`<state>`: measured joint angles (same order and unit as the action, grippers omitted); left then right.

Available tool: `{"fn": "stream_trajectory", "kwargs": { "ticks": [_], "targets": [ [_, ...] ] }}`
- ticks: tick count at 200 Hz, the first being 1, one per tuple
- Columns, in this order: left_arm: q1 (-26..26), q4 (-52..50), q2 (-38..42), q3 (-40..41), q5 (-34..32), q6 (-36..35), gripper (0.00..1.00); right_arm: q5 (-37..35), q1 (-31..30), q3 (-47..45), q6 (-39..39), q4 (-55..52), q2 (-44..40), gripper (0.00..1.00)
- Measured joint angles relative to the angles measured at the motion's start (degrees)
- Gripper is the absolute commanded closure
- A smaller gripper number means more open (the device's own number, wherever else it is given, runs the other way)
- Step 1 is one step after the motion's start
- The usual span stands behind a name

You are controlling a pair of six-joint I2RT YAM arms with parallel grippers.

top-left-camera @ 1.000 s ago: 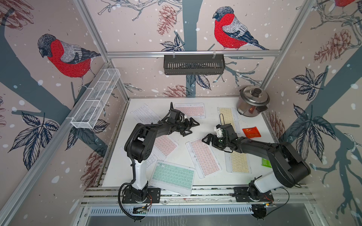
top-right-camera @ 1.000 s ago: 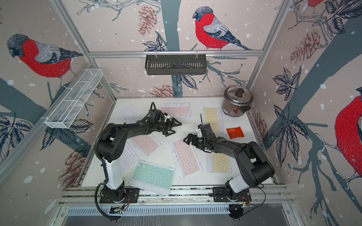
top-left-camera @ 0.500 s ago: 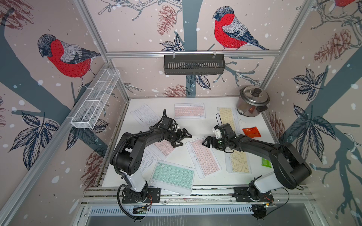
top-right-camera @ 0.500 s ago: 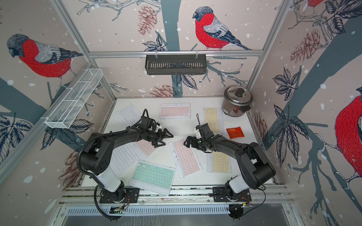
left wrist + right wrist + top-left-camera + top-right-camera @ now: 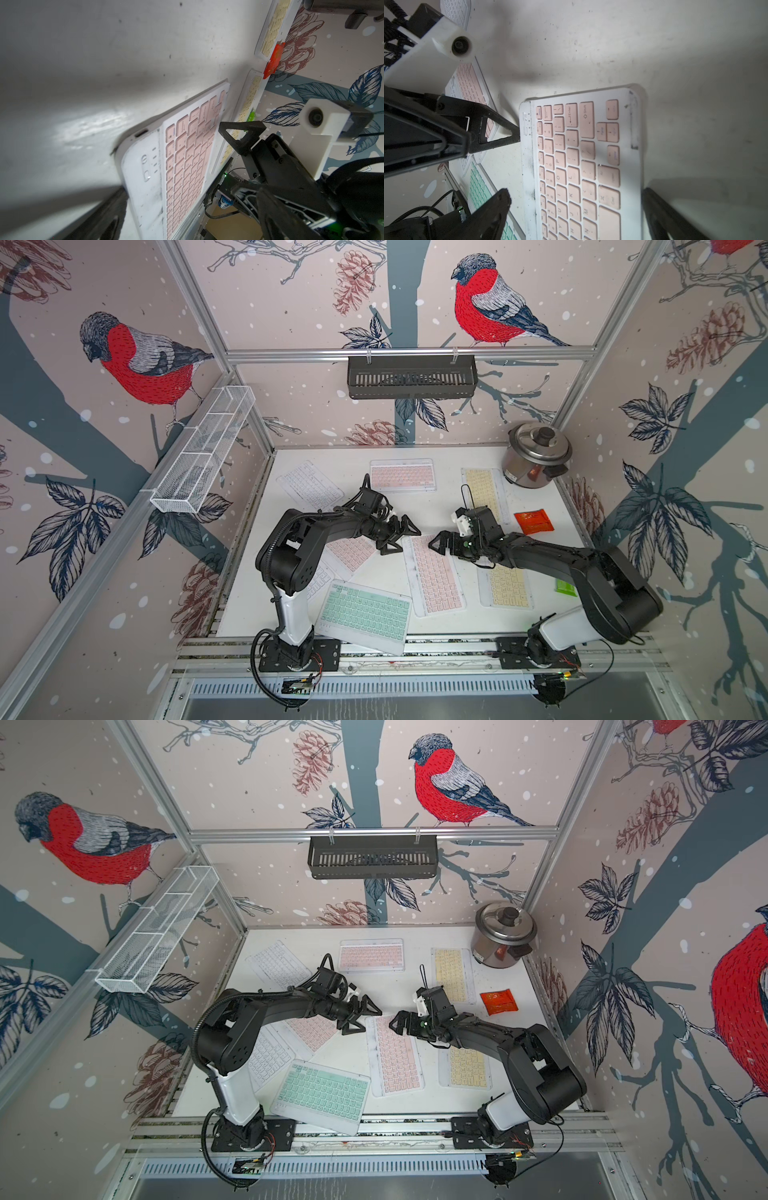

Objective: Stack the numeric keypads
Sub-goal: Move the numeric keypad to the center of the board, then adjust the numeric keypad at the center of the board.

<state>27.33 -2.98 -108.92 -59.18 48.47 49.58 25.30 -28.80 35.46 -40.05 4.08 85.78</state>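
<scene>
Numeric keypads [image 5: 415, 475] are lying flat and scattered across the white counter [image 5: 436, 510] in both top views, and the left tool [image 5: 397, 536] and right tool [image 5: 441, 542], both spread wide and gripping nothing, are facing each other at the far end of the pink keypad [image 5: 434, 572] in the middle. From the left wrist, that pink keypad [image 5: 187, 166] is resting on the counter with a right tool finger [image 5: 248, 143] hanging just beside its long edge. From the right wrist, the right tool's fingers [image 5: 496, 209] are straddling its long sides while a left tool fingertip [image 5: 513, 136] is sitting right at one long edge.
</scene>
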Motion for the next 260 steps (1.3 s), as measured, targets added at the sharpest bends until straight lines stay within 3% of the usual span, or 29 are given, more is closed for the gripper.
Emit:
{"fn": "stream_trajectory", "kwargs": {
  "ticks": [58,122,165,196,228,260],
  "targets": [
    [0.09,1.49,-7.58,-10.84,-1.86,1.46,0.03,1.95,3.8,0.33,-3.39,2.45,1.22,0.0],
    [-0.66,2.29,-14.82,-22.6,-6.82,1.29,0.03,3.82,7.26,7.89,-6.38,5.44,9.73,0.0],
    [-5.01,-6.21,-9.68,-25.79,-5.01,-1.68,0.03,4.11,7.32,12.17,-4.39,1.27,8.98,0.0],
    [-8.52,-9.4,1.46,-17.4,-6.45,-6.12,0.03,0.44,9.4,18.4,1.53,-5.09,7.82,0.0],
    [-7.19,-9.22,8.02,-1.46,-4.61,-5.29,0.03,-3.02,9.11,30.8,8.07,-11.1,17.11,0.0],
    [-5.7,-6.14,11.72,7.76,-4.48,-2.64,0.03,-4.7,8.24,39.76,13.33,-14.69,25.24,0.0]
  ]
}}
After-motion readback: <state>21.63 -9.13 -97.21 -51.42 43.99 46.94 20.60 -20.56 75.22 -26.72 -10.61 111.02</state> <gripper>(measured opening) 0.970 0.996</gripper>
